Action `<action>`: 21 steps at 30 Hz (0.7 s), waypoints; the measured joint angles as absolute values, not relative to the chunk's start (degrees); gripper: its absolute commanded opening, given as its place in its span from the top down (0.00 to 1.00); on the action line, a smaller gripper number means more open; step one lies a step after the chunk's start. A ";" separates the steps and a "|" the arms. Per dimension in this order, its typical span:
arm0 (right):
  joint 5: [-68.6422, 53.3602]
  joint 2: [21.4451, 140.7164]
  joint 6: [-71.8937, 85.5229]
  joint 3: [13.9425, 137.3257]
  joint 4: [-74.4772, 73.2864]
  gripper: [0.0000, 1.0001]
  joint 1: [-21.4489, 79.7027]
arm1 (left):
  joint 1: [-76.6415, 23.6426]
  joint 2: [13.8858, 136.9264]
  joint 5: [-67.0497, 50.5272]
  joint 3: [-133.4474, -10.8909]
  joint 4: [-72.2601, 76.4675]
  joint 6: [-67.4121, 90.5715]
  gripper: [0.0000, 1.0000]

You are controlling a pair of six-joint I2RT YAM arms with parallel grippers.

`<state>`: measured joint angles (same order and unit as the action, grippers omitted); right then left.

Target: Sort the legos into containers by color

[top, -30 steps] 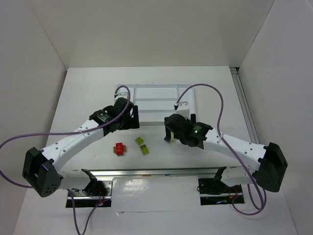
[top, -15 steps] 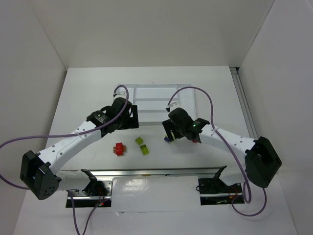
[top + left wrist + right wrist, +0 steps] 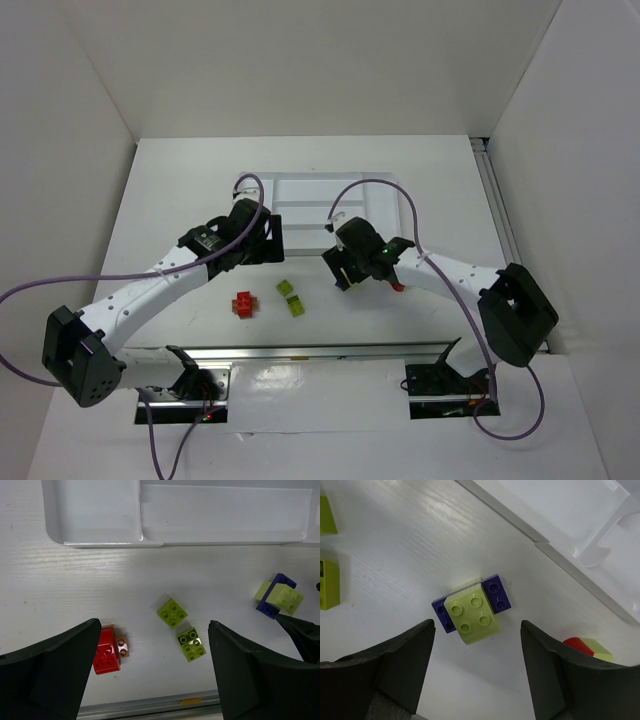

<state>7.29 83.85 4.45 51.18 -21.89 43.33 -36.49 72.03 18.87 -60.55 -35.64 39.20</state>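
The white tray point(image 3: 320, 190) lies at the back centre, and the compartments that show point(image 3: 95, 510) hold nothing. My left gripper point(image 3: 266, 240) point(image 3: 154, 635) is open, high above two yellow-green legos point(image 3: 172, 612) point(image 3: 191, 644) and a red lego point(image 3: 105, 652) with an orange piece point(image 3: 120, 647) stuck to it. My right gripper point(image 3: 344, 272) point(image 3: 476, 630) is open, straddling from above a yellow-green brick point(image 3: 472, 611) stacked on a dark purple brick point(image 3: 497, 594). Its fingers point(image 3: 415, 645) do not touch the stack.
A red and yellow-green piece point(image 3: 587, 647) point(image 3: 398, 286) lies on the table just right of the right gripper. The tray's near rim point(image 3: 560, 555) runs behind the stack. A metal rail point(image 3: 320, 350) borders the table's near edge.
The right arm has swung left and forward over the purple and yellow-green stack, and its jaws have narrowed. The left arm has barely moved.
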 measured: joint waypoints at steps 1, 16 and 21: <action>7.01 84.03 4.27 51.18 -21.56 0.24 43.09 | -36.49 72.07 18.85 -60.55 -35.64 39.20 0.00; 6.09 87.09 2.87 51.18 -20.01 0.52 42.48 | -36.49 73.08 18.31 -60.55 -35.57 39.18 0.00; 5.50 87.35 2.74 51.22 -19.62 0.62 42.48 | -36.47 73.08 17.58 -60.55 -35.57 38.89 0.00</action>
